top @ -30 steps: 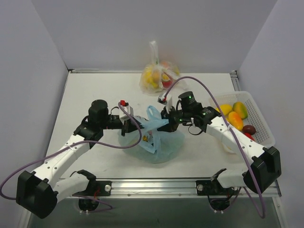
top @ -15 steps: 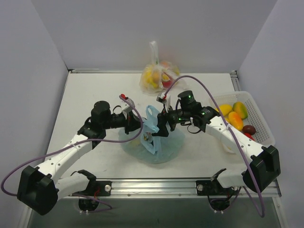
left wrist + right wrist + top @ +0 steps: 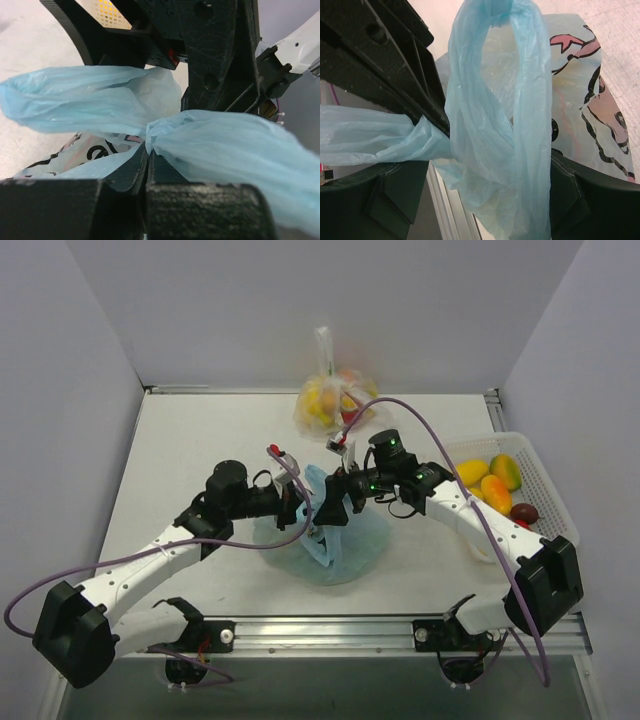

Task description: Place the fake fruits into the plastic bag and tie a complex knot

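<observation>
Bag (image 3: 350,550) one, clear bag (image 3: 330,402) one, basket (image 3: 555,502) one

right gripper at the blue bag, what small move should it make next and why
Probably close the right gripper on the handle loop of the plastic bag: its jaws stand open with that loop hanging between them, while the left gripper is shut on bunched plastic beside it, so both could then be pulled tight.

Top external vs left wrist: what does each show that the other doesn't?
Only top external: the clear bag of fruits at the table's far edge, and both arms whole. Only left wrist: left tool shut, pinching the light-blue plastic bag at a narrowed twist. Both: that bag and the right tool right beside it.
</observation>
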Available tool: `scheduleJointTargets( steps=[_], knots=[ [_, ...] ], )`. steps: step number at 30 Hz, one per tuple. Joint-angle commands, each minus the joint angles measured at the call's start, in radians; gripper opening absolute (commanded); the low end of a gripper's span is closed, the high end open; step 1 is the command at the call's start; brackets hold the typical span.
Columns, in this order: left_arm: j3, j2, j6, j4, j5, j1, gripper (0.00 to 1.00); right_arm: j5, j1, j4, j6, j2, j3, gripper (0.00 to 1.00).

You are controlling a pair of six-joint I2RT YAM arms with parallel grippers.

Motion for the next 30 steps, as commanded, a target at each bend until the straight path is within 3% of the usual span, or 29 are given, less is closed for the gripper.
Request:
scheduleJointTargets(
  steps=[1,6,10,13,14,21,30],
  knots=[
    [0.044,0.012,0.004,0.020,-0.050,-0.032,0.00,-0.054,0.003,0.044,0.001,0.005,0.034,0.82],
    [0.061,0.021,0.006,-0.011,-0.116,-0.066,0.00,-0.053,0.006,0.034,-0.016,0.003,0.031,0.82],
    [0.038,0.006,-0.031,0.023,-0.070,-0.050,0.00,0.007,-0.003,-0.015,-0.054,-0.015,0.023,0.84],
    [0.014,-0.018,-0.048,0.035,-0.056,-0.049,0.00,0.007,-0.027,-0.064,-0.071,-0.041,0.019,0.99],
    [0.008,-0.022,-0.050,0.029,-0.050,-0.046,0.00,-0.017,-0.050,-0.087,-0.096,-0.056,0.015,1.00],
    [0.004,-0.038,-0.056,0.014,-0.018,-0.029,0.00,-0.126,-0.204,-0.131,-0.151,-0.144,-0.044,1.00],
    [0.034,-0.025,-0.080,-0.012,0.035,-0.023,0.00,-0.118,-0.301,-0.106,-0.207,-0.300,-0.233,1.00]
  ],
)
